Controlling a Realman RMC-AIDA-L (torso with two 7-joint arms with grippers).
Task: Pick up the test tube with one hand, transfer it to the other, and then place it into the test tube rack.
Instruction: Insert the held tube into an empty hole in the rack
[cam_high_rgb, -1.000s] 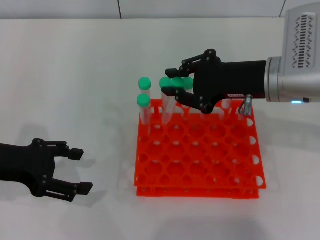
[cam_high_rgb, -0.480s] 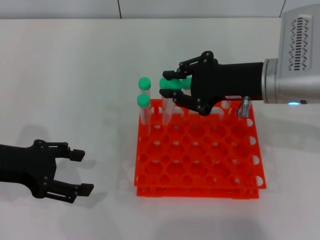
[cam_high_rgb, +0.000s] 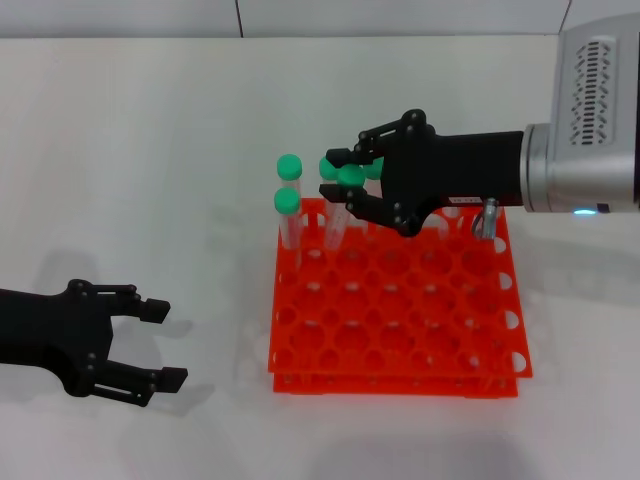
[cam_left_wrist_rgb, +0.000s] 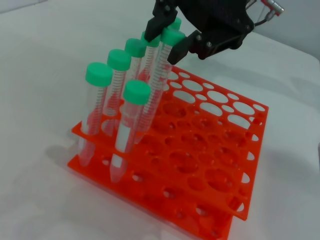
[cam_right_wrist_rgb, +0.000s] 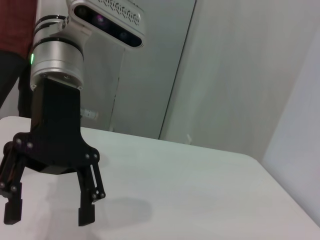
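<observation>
The right gripper (cam_high_rgb: 340, 185) reaches in from the robot's right over the far edge of the orange test tube rack (cam_high_rgb: 395, 345), and its fingers are closed narrowly around the top of the green-capped test tube (cam_left_wrist_rgb: 159, 82), just under the cap. Held that high, the tube's clear body extends below the fingers, down into the rack. In the left wrist view the tube leans a little and its lower part already reaches down among the holes of the rack's second row from the back, beside six other capped tubes (cam_left_wrist_rgb: 122, 127) that stand tilted in the corner nearest that camera. Whether its tip rests in the lower tier cannot be told, since the neighbouring tubes and the rack's top plate hide it. The crowding there probably explains the grip from above: the fingers stay level with the caps, clear of the other tubes. The left gripper (cam_high_rgb: 150, 345) rests low over the white table (cam_high_rgb: 150, 150), well apart from the rack on the robot's left, its fingers spread wide and holding nothing, so the handover looks finished and only the seating and release appear to remain.
</observation>
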